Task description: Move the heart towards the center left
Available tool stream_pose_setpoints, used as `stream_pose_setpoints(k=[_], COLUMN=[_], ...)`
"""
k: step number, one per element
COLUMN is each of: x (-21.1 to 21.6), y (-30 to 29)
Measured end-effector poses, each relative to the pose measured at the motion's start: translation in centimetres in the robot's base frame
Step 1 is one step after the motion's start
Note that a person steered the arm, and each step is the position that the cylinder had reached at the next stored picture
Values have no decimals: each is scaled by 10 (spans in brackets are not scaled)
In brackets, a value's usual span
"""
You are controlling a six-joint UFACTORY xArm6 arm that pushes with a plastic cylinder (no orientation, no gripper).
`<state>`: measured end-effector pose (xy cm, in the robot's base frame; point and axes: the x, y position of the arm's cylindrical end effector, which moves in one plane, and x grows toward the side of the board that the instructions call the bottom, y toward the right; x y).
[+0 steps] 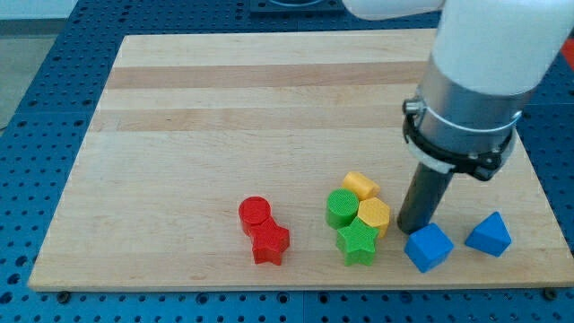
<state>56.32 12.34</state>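
Wood counter [224,117], pale planks, sitting on a blue perforated base [54,54].

All blocks are in the lower half, along the view's bottom edge.

- Yellow heart [360,186]: bottom centre-right, topmost piece of a tight cluster. It touches the green cylinder [341,208] below-left of it and the yellow hexagon [374,215] below-right.
- Green star [357,242] sits under those two and touches both.
- Red cylinder [254,212] and red star [269,243] touch each other, with the star below-right. The pair is left of the cluster and apart from it.
- Blue cube [428,248] and blue triangle [489,235] are at bottom right, near each other with a gap between them.

The end effector is a plain dark rod, so it has nothing to clench or release, and it holds nothing.

My tip [411,230] is down on the counter between the yellow hexagon and the blue cube. It is just beside the hexagon's right edge and just above-left of the cube. I can't tell if it touches either one. The tip is below-right of the heart, with the hexagon between them, so it has no contact with the heart.

The rod's grey collar [462,126] and the white arm body [498,45] fill the view's upper right.
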Motion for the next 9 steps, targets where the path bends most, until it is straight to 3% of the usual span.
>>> stream_pose_setpoints(k=[2, 4, 5, 6, 7, 9], x=[-1, -57, -68, -109, -121, -139], y=[-21, -36, -87, -116, -111, -271])
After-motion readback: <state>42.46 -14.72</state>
